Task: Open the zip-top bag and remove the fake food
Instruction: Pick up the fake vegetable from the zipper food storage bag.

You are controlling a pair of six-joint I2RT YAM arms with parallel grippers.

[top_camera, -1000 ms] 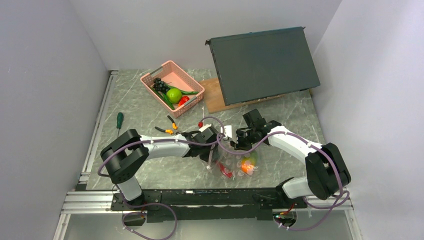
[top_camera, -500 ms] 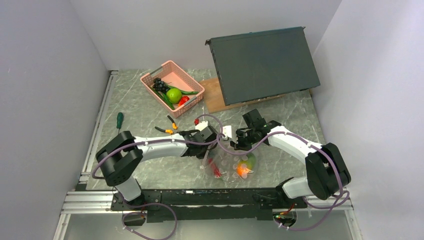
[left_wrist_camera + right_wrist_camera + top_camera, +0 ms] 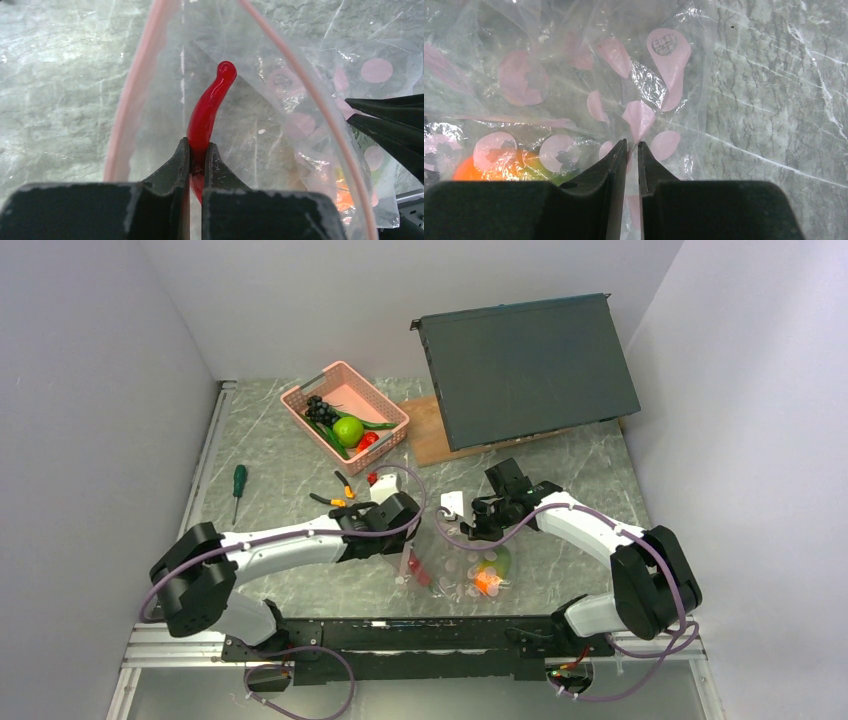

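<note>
**Left gripper (image 3: 196, 150) pinching the small red piece (image 3: 209, 102) at the mouth of the zip-top bag (image 3: 300, 125)**

Its jaws are closed almost together on the lower end of this glossy, curved piece. The piece's rounded tip points away from the gripper, and the bag's pink zip strip (image 3: 131, 100) runs past on either side (so the piece seems to sit within the open mouth). The right gripper (image 3: 630, 150), jaws narrow, clamps a fold of the bag's clear, spotted film. Just in front of it the orange-green mango (image 3: 499, 169) glows through the plastic. The bag lies on the grey marbled counter (image 3: 774, 100) between the two arms, near the front edge. Farther back, the pink basket (image 3: 375, 392) holds a green apple (image 3: 348, 430) among other pieces. The orange-handled pliers (image 3: 335, 498) and the green-handled screwdriver (image 3: 238, 480) lie on the counter to the left.
</note>
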